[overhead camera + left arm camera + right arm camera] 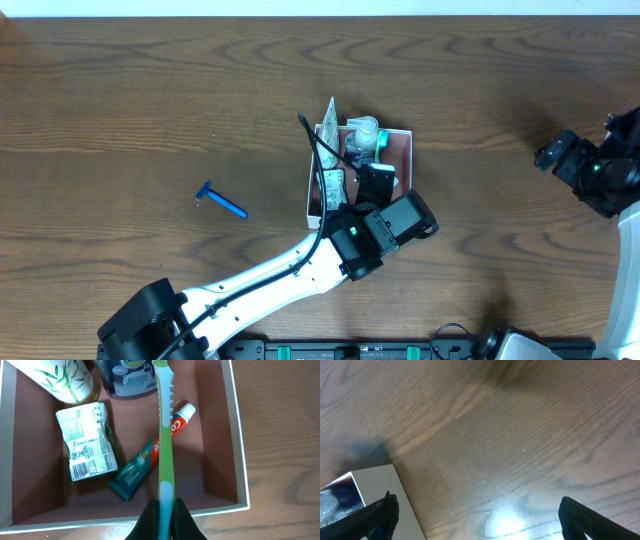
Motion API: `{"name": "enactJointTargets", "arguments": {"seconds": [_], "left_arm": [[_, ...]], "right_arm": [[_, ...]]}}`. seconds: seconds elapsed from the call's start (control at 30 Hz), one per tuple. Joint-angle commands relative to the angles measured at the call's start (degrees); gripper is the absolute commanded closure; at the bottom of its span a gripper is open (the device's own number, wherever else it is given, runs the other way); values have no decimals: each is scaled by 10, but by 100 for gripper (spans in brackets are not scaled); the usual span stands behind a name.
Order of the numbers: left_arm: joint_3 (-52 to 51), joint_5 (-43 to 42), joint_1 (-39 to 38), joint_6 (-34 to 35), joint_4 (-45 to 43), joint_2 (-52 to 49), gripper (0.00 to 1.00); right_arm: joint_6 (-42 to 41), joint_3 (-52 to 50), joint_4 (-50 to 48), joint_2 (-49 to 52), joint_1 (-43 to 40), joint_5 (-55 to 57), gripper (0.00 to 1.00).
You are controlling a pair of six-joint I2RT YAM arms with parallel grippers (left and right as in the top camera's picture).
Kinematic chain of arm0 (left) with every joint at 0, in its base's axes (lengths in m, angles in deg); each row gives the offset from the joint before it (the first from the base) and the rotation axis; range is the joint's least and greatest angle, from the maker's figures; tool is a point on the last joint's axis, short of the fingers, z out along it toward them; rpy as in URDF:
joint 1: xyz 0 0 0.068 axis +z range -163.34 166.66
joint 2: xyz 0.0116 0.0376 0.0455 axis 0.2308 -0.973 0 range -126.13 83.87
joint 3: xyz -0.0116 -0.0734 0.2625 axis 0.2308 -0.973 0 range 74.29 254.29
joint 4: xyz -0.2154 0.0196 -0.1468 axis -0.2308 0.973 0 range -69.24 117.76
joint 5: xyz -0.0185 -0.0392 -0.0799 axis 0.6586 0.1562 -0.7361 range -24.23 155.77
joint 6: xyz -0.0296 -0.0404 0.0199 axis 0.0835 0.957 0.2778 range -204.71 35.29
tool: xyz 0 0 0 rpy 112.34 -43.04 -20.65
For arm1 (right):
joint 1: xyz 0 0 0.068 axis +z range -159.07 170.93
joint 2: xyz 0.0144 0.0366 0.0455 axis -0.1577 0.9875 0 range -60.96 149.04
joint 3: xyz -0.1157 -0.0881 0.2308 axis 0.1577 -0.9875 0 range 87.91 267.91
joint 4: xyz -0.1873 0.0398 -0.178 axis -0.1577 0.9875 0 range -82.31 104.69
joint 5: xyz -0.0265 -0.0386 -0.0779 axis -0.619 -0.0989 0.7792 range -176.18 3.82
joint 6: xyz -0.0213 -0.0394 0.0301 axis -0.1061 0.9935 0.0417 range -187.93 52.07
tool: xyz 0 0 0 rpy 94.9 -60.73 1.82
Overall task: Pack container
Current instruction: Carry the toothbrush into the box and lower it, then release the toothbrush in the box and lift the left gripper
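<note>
The container (402, 138) is a square white box with a pinkish-brown inside, at the table's middle; it also shows in the left wrist view (239, 450). My left gripper (165, 510) is shut on a green toothbrush (164, 435) and holds it over the container's near wall, the brush head pointing into the box. Inside lie a toothpaste tube (145, 467), a white labelled packet (86, 442), a bamboo-print squeeze tube and a dark blue bottle (127, 380). My right gripper (477, 515) is open and empty over bare table at the far right (580, 165).
A blue razor (222, 201) lies on the wood left of the container. A corner of the container's white wall (375, 495) shows in the right wrist view. The table's front edge carries the arm bases.
</note>
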Motion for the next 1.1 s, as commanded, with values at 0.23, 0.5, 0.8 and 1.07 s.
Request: {"name": "enactJointTargets", "arguments": {"seconds": [0.23, 0.5, 0.8, 1.07], "left_arm": [[7, 7, -2, 11, -30, -4, 94], [7, -6, -7, 11, -44, -4, 91], [7, -6, -7, 11, -48, -4, 60], [7, -6, -7, -4, -55, -4, 60]], "right_arm": [[-5, 5, 0, -8, -3, 1, 1], [-5, 5, 0, -8, -3, 1, 1], [-6, 5, 0, -8, -3, 1, 1], [-5, 5, 0, -8, -3, 1, 1]]}}
